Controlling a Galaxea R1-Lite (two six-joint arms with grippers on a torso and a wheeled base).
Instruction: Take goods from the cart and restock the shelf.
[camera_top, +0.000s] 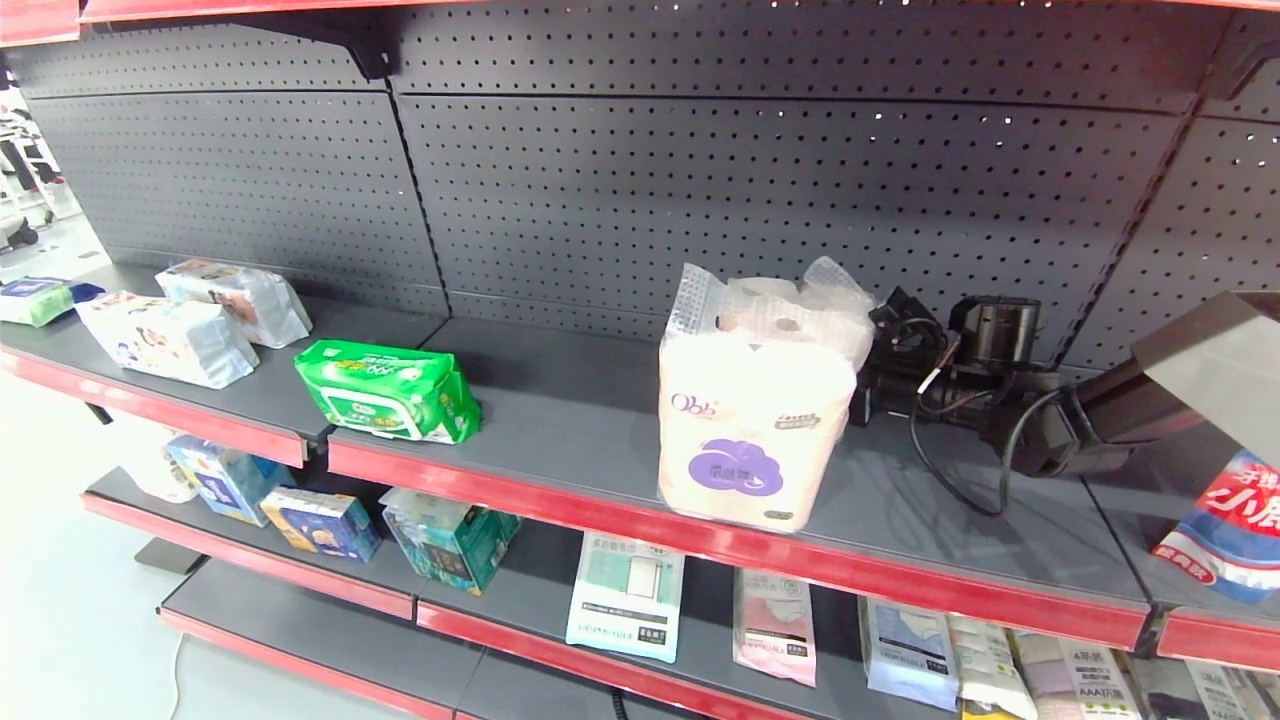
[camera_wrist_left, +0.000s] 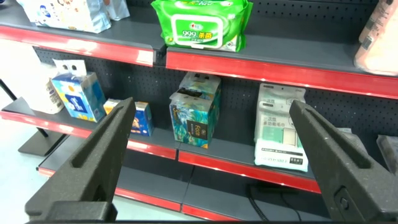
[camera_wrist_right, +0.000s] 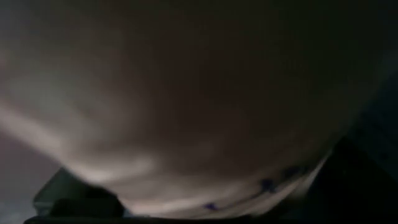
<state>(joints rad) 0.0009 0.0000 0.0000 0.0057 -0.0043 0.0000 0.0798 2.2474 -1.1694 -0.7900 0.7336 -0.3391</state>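
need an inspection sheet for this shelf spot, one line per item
surface: dark shelf with red front edge, partly stocked
job's things: toilet paper pack upright near the front edge; green wipes pack lying to its left
clutter: other packs at the left, a bag at the right end
grippers: left gripper open, empty, facing lower shelves; right gripper at the toilet paper pack's right side
cables: black cable looping from the right arm onto the shelf
surroundings: black pegboard behind; boxed and bagged goods on lower shelves

The left gripper (camera_wrist_left: 211, 106) is seen with its two dark fingers (camera_wrist_left: 93, 162) spread wide apart before the shelf (camera_wrist_left: 280, 65). A green wipes pack (camera_wrist_left: 200, 25) is set on the upper red-edged board. On the board below, a teal box (camera_wrist_left: 196, 118) is flanked by blue cartons (camera_wrist_left: 78, 96) and a white pack (camera_wrist_left: 281, 134).
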